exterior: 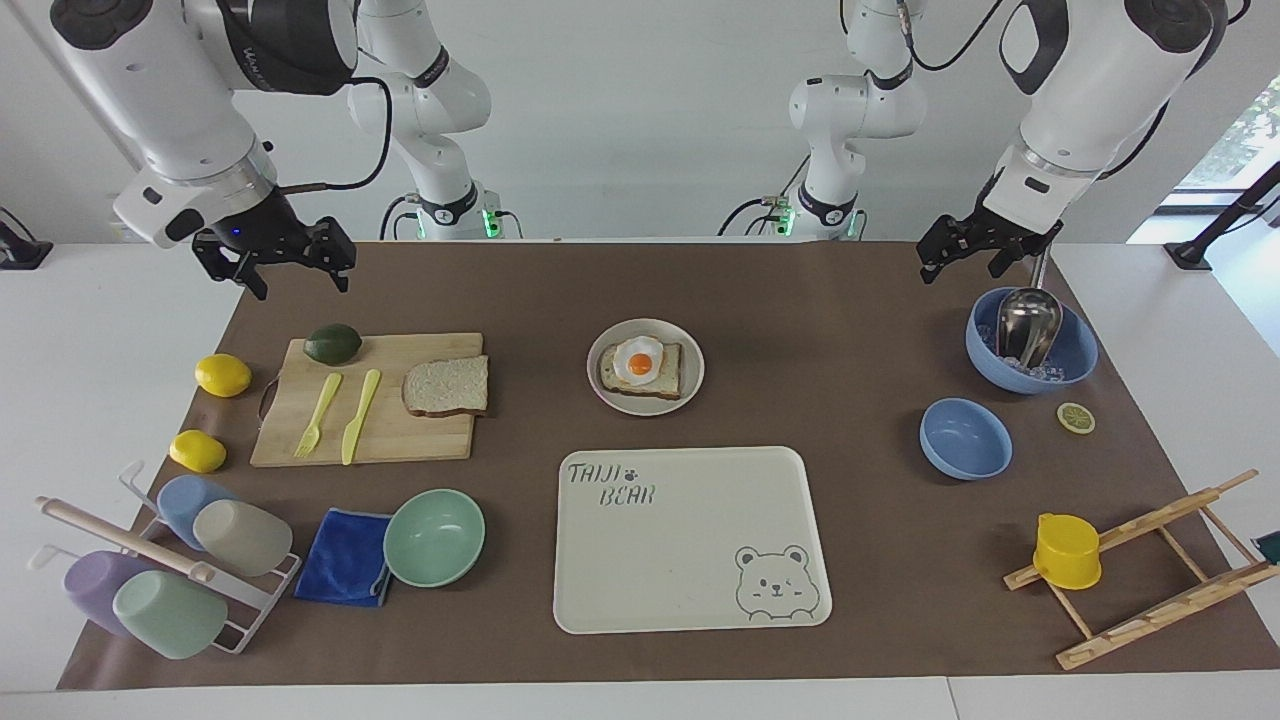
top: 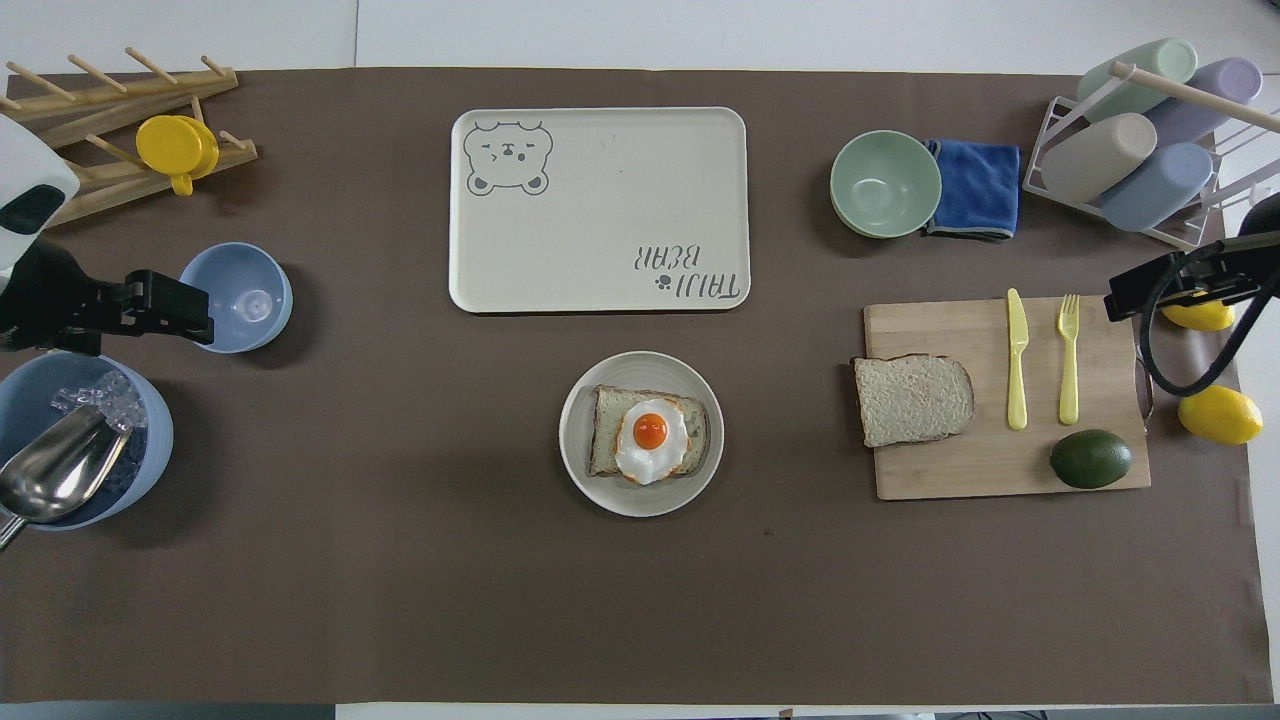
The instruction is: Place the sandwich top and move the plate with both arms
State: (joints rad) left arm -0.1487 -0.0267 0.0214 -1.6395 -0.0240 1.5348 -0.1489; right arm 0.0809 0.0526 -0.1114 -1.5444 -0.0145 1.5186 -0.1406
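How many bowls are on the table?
3: a mint green bowl beside the blue cloth, a small blue bowl, and a larger blue bowl holding a metal scoop.

Speckled pale sandwich top, beige-grey plate

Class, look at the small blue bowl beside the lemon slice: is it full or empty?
Empty. The small blue bowl stands upright and its bare inside is visible, unlike the larger blue bowl, which holds ice and a metal scoop.

Both arms wait raised, left gripper and right gripper hanging empty (fingers spread).
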